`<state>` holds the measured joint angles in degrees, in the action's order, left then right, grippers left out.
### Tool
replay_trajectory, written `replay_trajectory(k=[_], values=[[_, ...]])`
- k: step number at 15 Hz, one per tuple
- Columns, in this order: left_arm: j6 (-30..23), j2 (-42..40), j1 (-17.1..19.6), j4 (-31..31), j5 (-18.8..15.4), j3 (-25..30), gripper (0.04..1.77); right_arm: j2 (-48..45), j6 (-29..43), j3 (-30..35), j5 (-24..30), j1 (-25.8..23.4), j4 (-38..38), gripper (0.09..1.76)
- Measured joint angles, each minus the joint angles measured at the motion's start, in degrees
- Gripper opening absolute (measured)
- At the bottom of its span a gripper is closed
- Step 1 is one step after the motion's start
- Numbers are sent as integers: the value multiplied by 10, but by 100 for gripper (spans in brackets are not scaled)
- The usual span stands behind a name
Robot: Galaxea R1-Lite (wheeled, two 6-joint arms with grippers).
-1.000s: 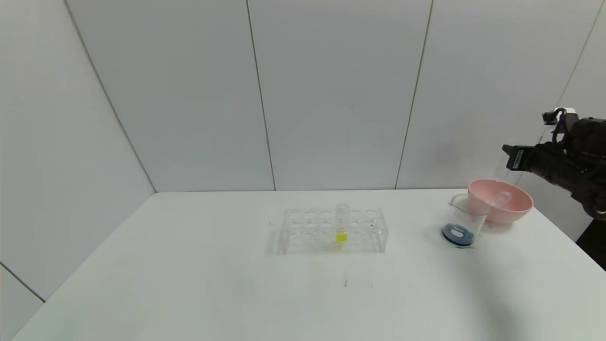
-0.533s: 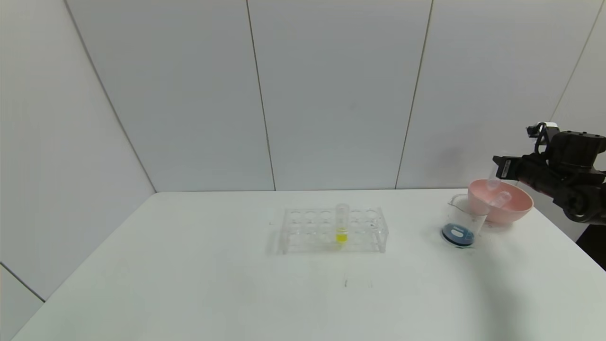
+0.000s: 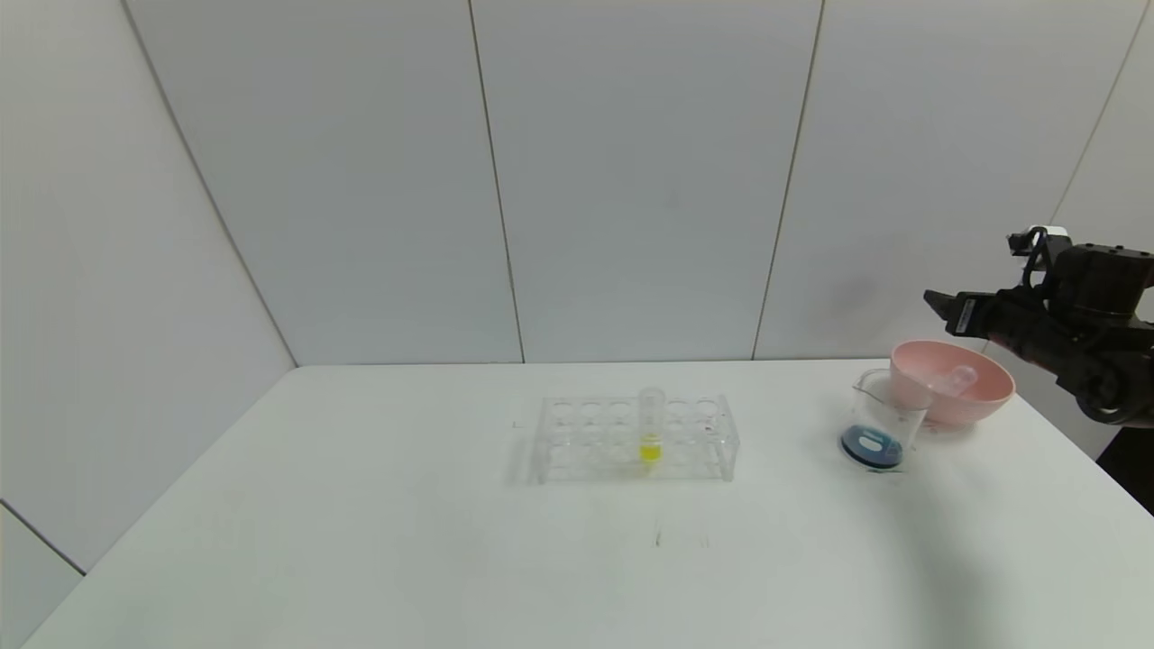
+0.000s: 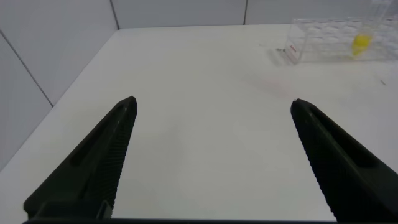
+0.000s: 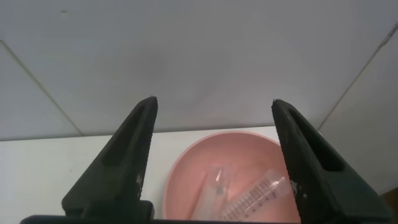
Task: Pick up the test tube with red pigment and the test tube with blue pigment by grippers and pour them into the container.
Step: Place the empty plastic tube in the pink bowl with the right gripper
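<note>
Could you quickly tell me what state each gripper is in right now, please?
Left gripper: open, empty, over bare table.
Right gripper: open, empty, above the pink bowl.

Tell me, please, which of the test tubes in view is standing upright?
Only the tube with yellow liquid, standing upright in the clear rack at mid-table. The two empty tubes lie tilted inside the pink bowl, below the open right gripper.
</note>
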<state>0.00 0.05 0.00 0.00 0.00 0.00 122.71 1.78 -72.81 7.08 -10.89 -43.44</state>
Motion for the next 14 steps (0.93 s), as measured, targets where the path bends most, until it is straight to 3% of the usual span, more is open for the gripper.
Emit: replay_trajectory(k=[9,14], values=[[0,0,0,0,0,0,176,-221,35,214,-47,150,-4,159],[0,0,0,0,0,0,176,-423,34,318,-51,143,1,164]])
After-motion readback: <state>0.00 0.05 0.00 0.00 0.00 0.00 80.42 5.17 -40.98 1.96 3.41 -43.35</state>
